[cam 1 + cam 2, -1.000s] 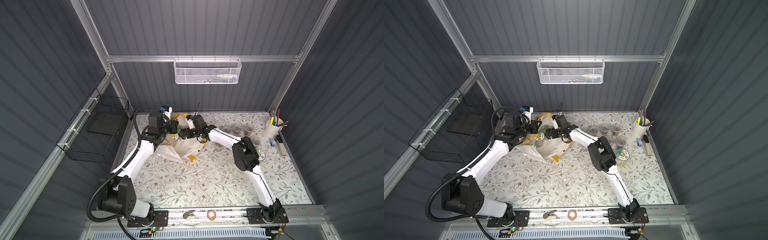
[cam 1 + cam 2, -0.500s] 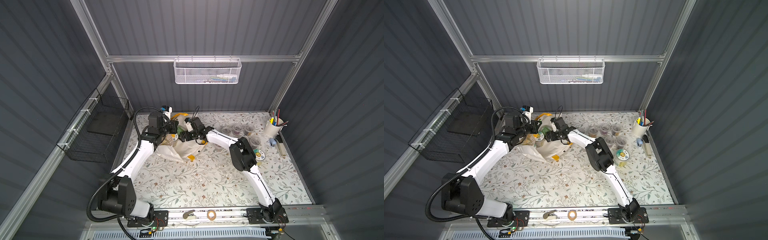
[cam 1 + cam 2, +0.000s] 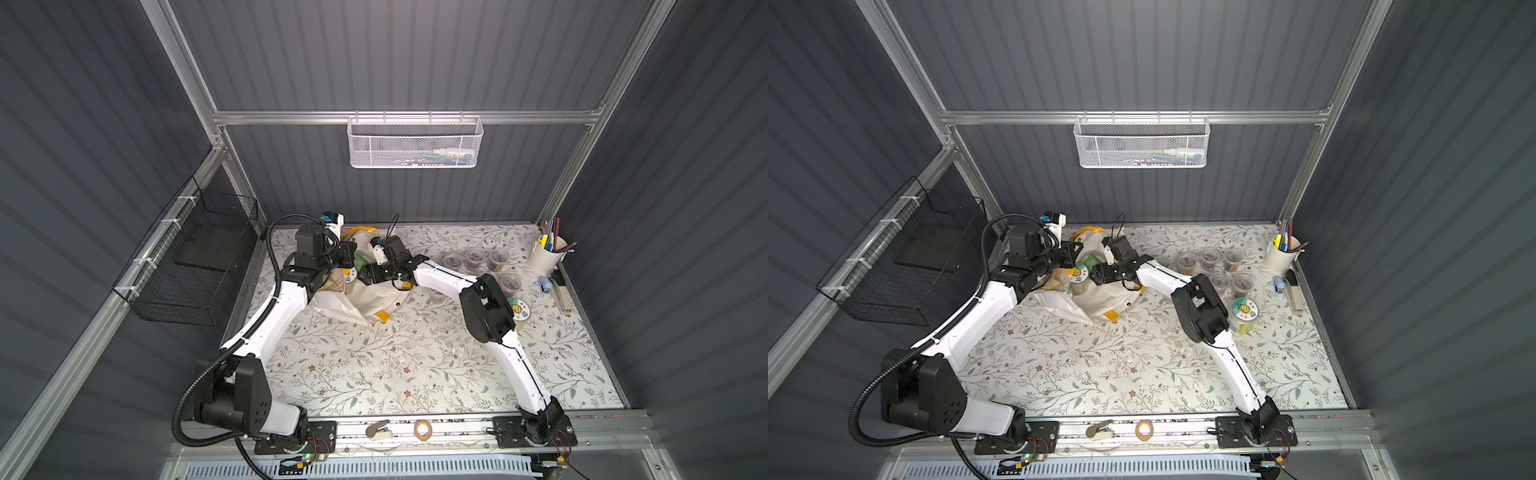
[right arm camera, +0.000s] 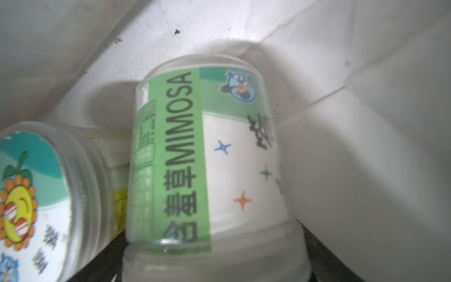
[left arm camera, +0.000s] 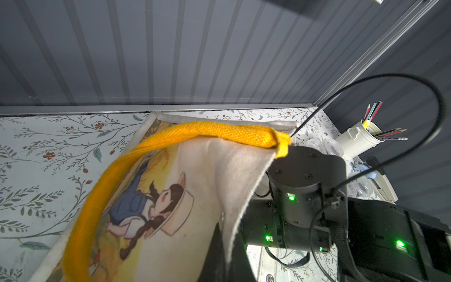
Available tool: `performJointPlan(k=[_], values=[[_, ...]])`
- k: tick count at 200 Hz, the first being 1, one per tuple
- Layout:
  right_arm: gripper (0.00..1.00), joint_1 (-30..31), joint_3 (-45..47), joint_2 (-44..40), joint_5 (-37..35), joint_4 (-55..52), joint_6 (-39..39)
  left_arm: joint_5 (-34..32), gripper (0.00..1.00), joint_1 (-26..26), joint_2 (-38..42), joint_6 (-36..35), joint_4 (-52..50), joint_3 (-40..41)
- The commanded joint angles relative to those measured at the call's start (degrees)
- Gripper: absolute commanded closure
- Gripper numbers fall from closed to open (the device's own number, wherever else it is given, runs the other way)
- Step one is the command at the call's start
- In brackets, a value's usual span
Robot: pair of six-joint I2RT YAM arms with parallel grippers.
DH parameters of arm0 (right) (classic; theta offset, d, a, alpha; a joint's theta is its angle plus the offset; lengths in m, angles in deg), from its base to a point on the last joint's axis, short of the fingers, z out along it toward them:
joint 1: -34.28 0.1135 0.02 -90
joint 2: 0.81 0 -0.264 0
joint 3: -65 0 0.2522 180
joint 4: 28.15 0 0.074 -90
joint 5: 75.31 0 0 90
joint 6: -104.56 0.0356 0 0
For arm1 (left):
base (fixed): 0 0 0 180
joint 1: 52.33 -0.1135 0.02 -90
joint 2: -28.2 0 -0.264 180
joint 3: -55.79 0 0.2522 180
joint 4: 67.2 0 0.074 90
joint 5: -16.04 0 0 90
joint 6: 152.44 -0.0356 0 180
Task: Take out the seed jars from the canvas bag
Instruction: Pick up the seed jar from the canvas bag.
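Left fingers (image 3: 348, 257), closed, hold the canvas bag (image 3: 374, 297) by its rim in a top view. Several small seed jars (image 3: 473, 262) and one pictured-lid jar (image 3: 517, 309) stand out on the floral tabletop (image 3: 374, 365), with grey ribbed walls (image 3: 415, 62) around. Left wrist: the bag's yellow handle (image 5: 170, 136) is raised. Right wrist: right fingers (image 4: 319, 256) flank a green jar (image 4: 195, 151) inside the bag, grip unclear. A second jar (image 4: 36, 195) lies beside it, and both are yet to come out.

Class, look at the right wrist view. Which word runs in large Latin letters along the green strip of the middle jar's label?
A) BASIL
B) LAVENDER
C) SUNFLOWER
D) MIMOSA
D: the jar in the middle of the right wrist view has MIMOSA printed in bold dark capitals along the green strip of its label.
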Motion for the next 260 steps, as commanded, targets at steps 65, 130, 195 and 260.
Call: performJointPlan(k=[65,130,195,260], values=[[0.19,-1.1,3.7,-12.5,1.1,-13.8,-6.2,-0.8,1.0,-0.1,1.7,-0.1,1.1,0.4],[0.19,-1.2,9.6,-20.3,3.1,-21.1,-9.1,-1.2,1.0,-0.1,1.6,-0.3,1.2,0.5],[0.19,-1.2,21.2,-33.0,4.9,-24.7,-10.6,-1.5,1.0,-0.1,1.6,-0.1,2.1,1.7],[0.19,-2.0,37.3,-48.4,0.2,-29.5,-11.0,-1.0,1.0,-0.1,0.6,0.5,4.1,2.6]])
